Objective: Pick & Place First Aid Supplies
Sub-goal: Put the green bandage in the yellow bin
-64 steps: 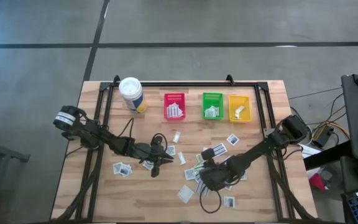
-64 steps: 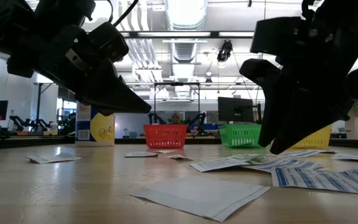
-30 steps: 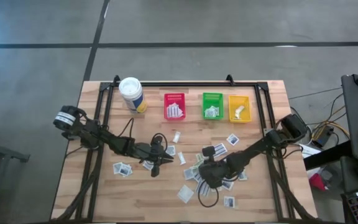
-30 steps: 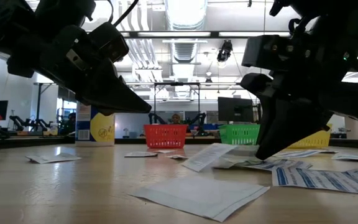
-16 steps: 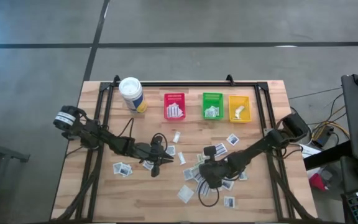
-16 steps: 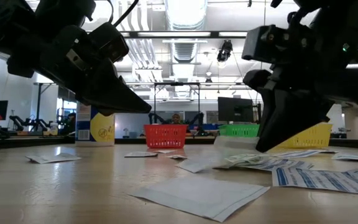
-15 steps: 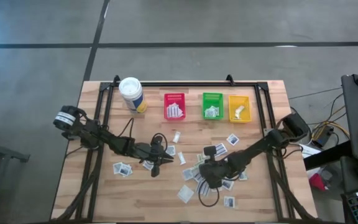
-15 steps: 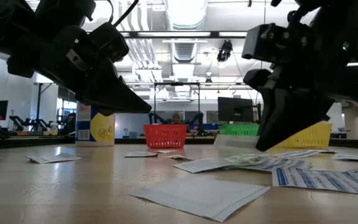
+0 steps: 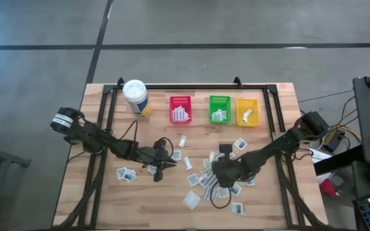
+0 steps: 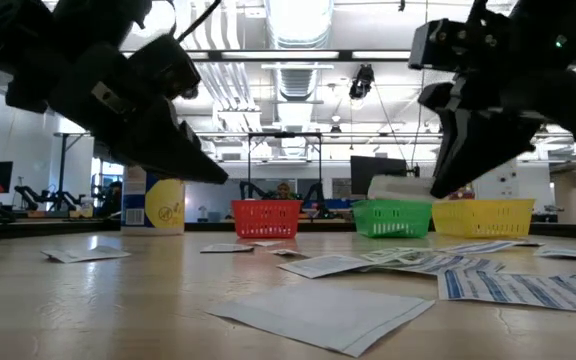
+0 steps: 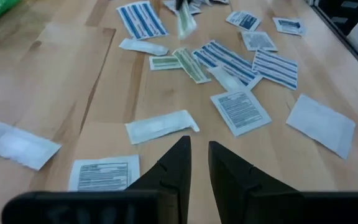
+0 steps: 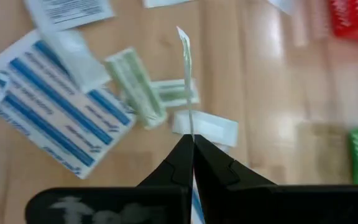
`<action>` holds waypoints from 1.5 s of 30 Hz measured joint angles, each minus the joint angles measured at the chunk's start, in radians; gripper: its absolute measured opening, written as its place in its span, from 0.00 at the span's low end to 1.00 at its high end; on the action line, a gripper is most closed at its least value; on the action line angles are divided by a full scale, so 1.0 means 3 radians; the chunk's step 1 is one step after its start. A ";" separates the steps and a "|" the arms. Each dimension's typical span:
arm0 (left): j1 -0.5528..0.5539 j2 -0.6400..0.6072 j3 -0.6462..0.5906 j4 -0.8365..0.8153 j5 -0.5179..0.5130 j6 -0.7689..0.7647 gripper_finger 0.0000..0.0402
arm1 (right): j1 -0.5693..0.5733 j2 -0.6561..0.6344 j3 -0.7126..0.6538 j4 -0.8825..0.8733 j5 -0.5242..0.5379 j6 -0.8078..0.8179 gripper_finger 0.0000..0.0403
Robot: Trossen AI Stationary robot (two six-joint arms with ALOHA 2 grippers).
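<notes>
Two arms are over the table (image 9: 108, 199), and you have the right gripper (image 12: 191, 149) pinched tight on one thin packet (image 12: 185, 81), held edge-on so it stands up from the fingertips. In the low view that packet (image 10: 400, 187) hangs clear of the wood, lifted above the scattered first aid supplies (image 9: 205, 181). From above, your right gripper (image 9: 223, 168) sits over the middle of that scatter, on the near side of the green bin (image 9: 220, 109) and well apart from it.

Below the held packet you can see a blue-striped packet (image 12: 61, 118) lying flat, with a pale green oblong packet (image 12: 135, 87) beside it.

Your left gripper (image 11: 194, 155) hovers over the wood with its fingers narrowly parted and nothing between them. From above, it (image 9: 157, 168) is on the near side of the red bin (image 9: 180, 109), on the canister side of the main scatter. Just ahead of its fingers lie a white oblong packet (image 11: 160, 126) and a printed square packet (image 11: 241, 112).

The red bin holds a pile of white packets, the green bin a few, and the yellow bin (image 9: 247, 111) one or two. The white canister (image 9: 135, 96) stands at the far edge, beside the red bin.
</notes>
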 joint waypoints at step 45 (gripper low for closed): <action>0.0876 -0.0940 0.0188 -0.1544 0.0022 0.0908 0.16 | -0.2007 -0.2808 -0.1587 -0.0472 0.0219 0.2372 0.02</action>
